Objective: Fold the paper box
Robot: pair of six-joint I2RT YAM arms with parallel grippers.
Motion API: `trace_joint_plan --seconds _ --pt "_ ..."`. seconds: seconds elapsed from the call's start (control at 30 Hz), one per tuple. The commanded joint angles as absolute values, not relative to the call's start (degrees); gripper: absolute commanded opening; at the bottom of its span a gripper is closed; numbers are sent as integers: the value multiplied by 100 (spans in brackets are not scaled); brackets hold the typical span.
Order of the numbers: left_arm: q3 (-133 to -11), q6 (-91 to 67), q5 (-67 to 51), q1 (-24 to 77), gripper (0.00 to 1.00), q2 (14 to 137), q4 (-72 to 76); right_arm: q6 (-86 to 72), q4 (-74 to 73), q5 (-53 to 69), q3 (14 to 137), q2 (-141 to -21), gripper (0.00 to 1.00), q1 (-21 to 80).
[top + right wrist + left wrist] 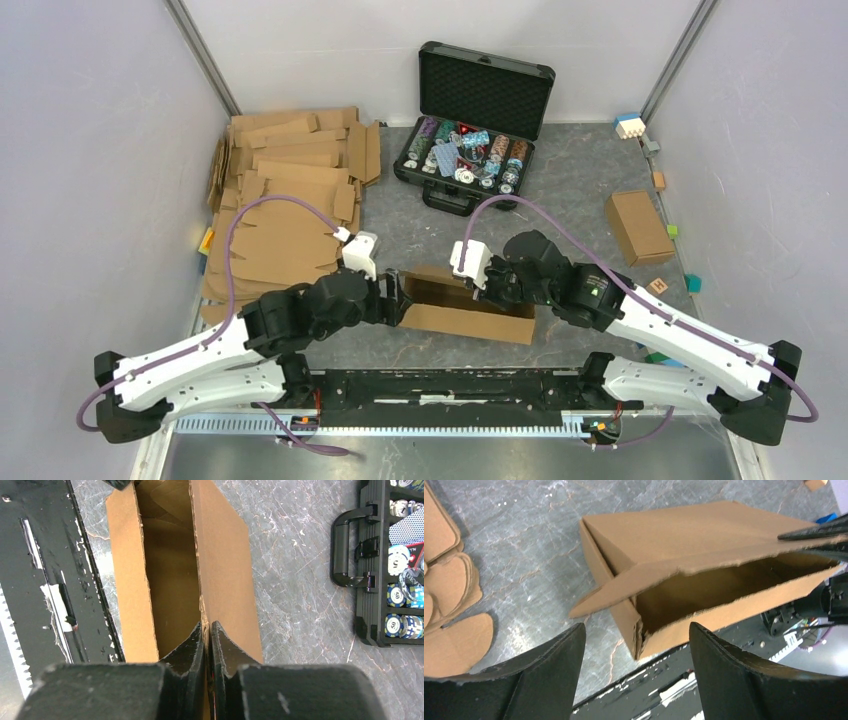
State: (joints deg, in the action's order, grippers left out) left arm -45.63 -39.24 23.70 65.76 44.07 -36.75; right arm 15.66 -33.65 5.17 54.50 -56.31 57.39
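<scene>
The paper box (470, 310) is a partly folded brown cardboard shell, open at the top, lying lengthwise between my two arms near the table's front. My left gripper (400, 297) is open, its jaws wide apart at the box's left end corner (639, 630), not touching it. A side flap (599, 600) sticks out to the left there. My right gripper (487, 285) is shut on the upper edge of the box's far wall (225, 555), the cardboard pinched between its fingertips (208, 624). Its dark finger shows at the right of the left wrist view (819, 530).
A pile of flat cardboard sheets (290, 190) lies at the back left. An open black case (470, 150) with poker chips stands at the back middle. A smaller brown box (638, 226) and coloured blocks (630, 125) are at the right. A black rail (450, 385) runs along the front edge.
</scene>
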Motion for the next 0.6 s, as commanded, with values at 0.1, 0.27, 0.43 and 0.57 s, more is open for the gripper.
trace_joint_plan --seconds 0.1,0.27,0.43,0.57 --pt "-4433 -4084 1810 6618 62 3844 -3758 1459 -3342 356 5370 -5700 12 5757" --pt "-4105 -4062 1415 6611 14 3904 -3349 1363 -3295 53 5379 -5800 11 5761" --pt "-3729 -4050 1078 6610 6 3924 -2662 1310 -3270 95 5423 -5877 11 5757" --pt "-3486 -3993 1484 6611 6 3968 -2188 1284 -3225 205 5431 -5843 14 5757"
